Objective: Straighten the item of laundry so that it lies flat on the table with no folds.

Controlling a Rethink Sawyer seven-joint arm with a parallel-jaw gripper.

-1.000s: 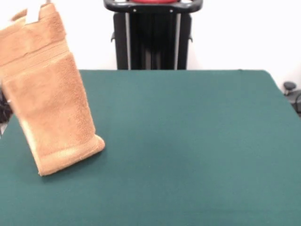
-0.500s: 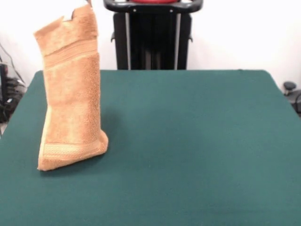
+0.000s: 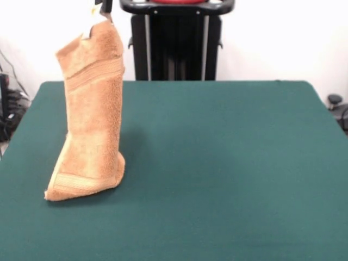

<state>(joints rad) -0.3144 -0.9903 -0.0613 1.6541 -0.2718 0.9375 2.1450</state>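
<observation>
A: Where does the small orange-tan terry-cloth towel (image 3: 92,114) sit?

B: It hangs nearly upright over the front-view left part of the large table covered in dark green felt-like cloth (image 3: 217,163). Its lower hemmed end, with the woven band, rests on the cloth and curls forward; its upper corner is raised to the picture's top edge.

A: What holds it there?

B: The dark gripper tip (image 3: 102,7) shows at that upper corner, only partly in view. It appears clamped on the corner, since the towel's top could not stay up otherwise, though the jaws themselves are too cropped to see clearly.

A: Why hold it this way?

B: Probably so that gravity draws out the folds while the lower end anchors on the table, ready for laying flat.

A: Is the task finished?

B: No; most of the towel is off the surface.
</observation>
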